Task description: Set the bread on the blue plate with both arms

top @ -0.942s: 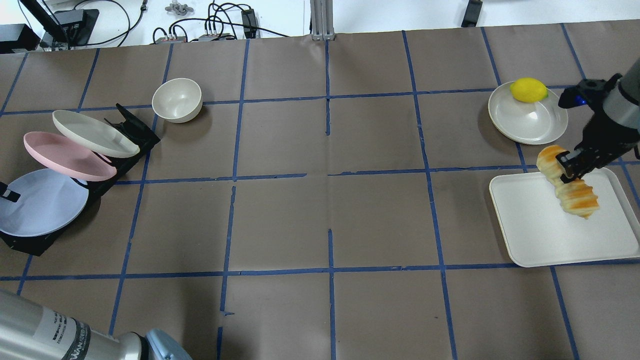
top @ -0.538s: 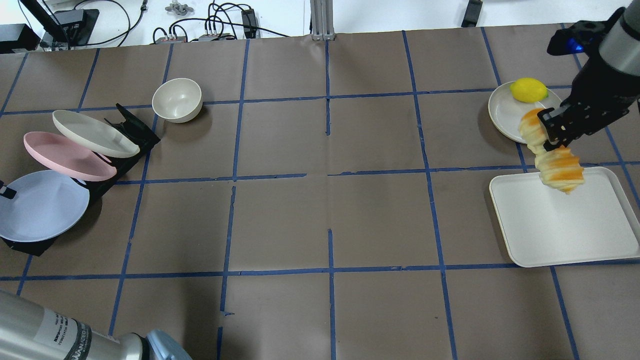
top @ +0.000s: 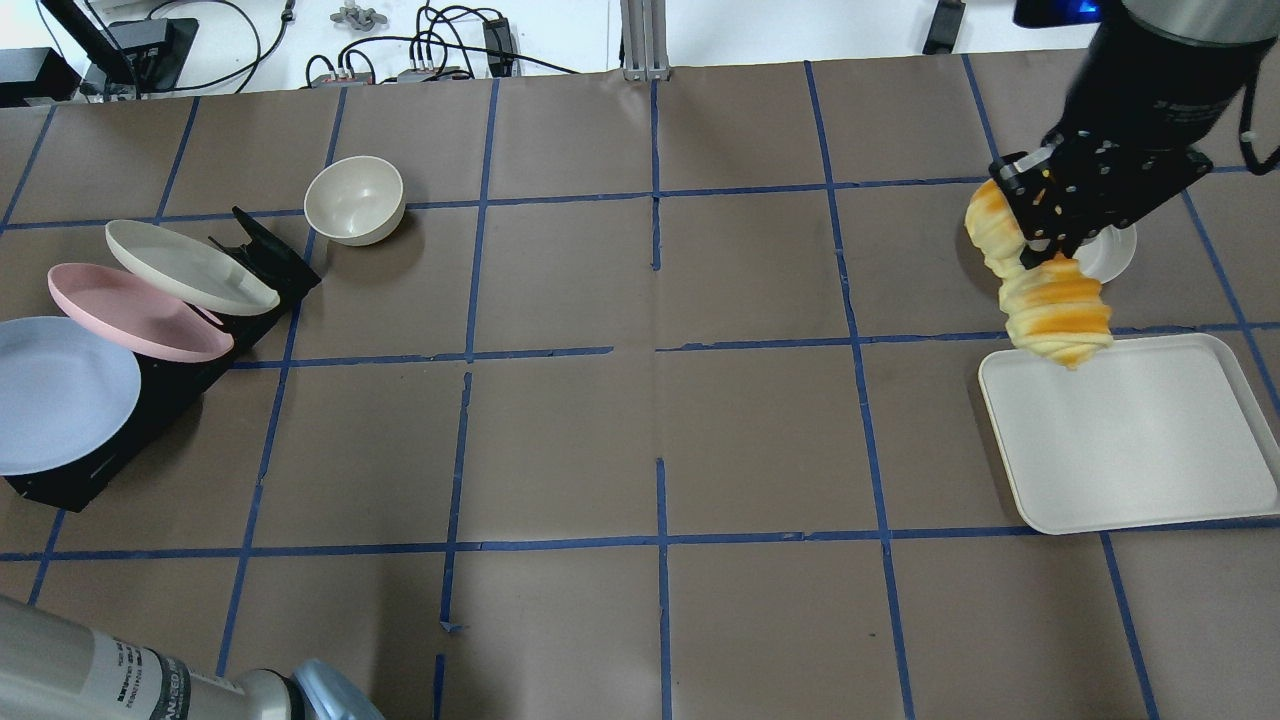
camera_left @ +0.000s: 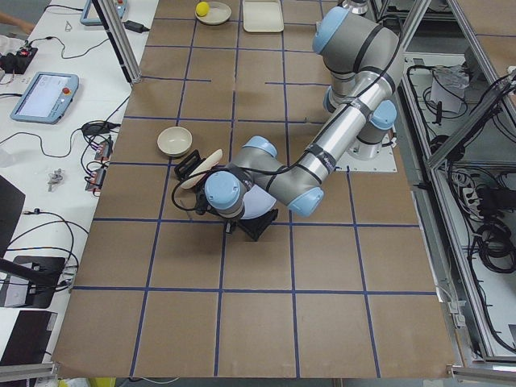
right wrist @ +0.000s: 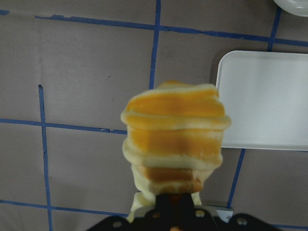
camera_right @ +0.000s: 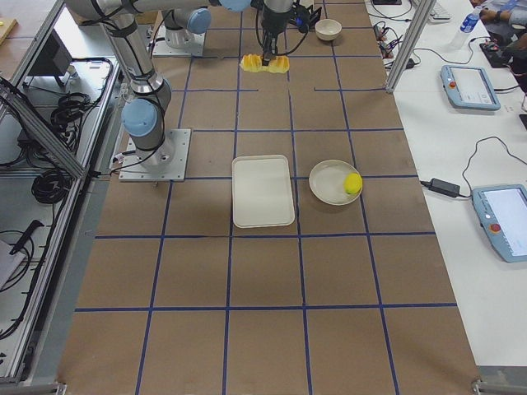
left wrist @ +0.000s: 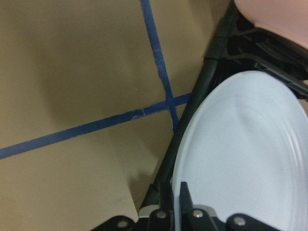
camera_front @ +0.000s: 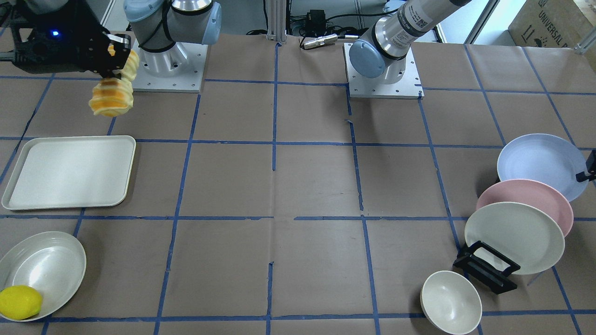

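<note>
My right gripper [top: 1040, 235] is shut on the orange-and-cream striped bread [top: 1055, 310] and holds it high in the air near the far left corner of the white tray. The bread hangs from the jaws, and it fills the middle of the right wrist view [right wrist: 173, 139]. It also shows in the front-facing view [camera_front: 111, 97]. The pale blue plate [top: 60, 395] leans at the front of the black rack, cut off by the view's left edge. My left gripper [camera_front: 585, 174] is shut on the blue plate's outer rim [left wrist: 240, 159].
A pink plate [top: 135, 310] and a cream plate [top: 190, 265] lean in the black rack [top: 265, 255]. A cream bowl [top: 355, 198] stands beyond it. A white tray [top: 1140, 440] lies at the right. A lemon [camera_front: 18, 302] sits on a cream plate [camera_front: 46, 270].
My right gripper has lifted the bread higher, away from the tray and leftward over the cream plate. The blue plate has risen a little in the left gripper's hold.
</note>
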Motion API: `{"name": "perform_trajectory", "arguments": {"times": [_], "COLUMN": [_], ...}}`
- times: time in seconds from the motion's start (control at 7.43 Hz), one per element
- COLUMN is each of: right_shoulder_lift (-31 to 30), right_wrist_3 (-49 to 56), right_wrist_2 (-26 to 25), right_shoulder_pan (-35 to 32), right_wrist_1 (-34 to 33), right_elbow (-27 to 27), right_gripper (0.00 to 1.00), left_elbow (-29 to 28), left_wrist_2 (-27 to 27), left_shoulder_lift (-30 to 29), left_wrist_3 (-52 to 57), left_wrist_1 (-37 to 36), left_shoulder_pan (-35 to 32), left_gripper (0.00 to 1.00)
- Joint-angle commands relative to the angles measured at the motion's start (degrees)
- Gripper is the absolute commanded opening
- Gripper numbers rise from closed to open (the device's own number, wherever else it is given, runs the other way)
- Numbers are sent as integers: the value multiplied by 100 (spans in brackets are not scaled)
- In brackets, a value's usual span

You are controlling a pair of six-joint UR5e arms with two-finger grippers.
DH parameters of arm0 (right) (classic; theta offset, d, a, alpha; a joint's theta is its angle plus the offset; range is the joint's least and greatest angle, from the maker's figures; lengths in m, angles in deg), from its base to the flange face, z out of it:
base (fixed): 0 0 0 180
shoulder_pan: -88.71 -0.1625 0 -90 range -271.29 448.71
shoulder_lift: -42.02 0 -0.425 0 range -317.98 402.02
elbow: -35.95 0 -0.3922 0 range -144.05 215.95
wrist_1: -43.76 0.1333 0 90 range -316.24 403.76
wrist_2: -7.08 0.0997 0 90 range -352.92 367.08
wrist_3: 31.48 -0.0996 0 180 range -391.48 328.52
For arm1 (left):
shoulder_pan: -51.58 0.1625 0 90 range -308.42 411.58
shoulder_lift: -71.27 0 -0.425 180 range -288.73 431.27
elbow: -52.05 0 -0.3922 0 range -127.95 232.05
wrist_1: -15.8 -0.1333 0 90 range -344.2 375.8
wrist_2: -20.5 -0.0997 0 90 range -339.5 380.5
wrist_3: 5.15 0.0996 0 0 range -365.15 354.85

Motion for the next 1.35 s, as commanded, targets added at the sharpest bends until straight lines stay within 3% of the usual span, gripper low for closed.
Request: {"name": "perform_trajectory", "arguments": {"times": [0.0, 0.27, 0.67, 0.94, 1.21], "right_shoulder_lift": [146, 181, 173, 155, 155], "right_wrist_3": [-469, -469, -461, -417, -460], "right_wrist_2": [38, 56, 47, 30, 47], "right_shoulder_pan": [-446, -456, -456, -456, -456], "right_wrist_1": [25, 16, 25, 16, 16], "right_elbow": [-63, -45, -10, -1, 16], "right_gripper": [7, 7, 7, 7, 8], "left_elbow": [-37, 67, 94, 104, 217], "left_wrist_2": [-41, -23, -6, 3, 47], "left_shoulder_lift": [675, 1527, 2101, 2155, 2050], "left_wrist_3": [64, -23, -504, -1425, -3171], "left_wrist_1": [480, 860, 1203, 1230, 1213], "left_shoulder_pan": [-5, -58, -960, -2143, -3418], "left_gripper": [3, 3, 4, 4, 4]}}
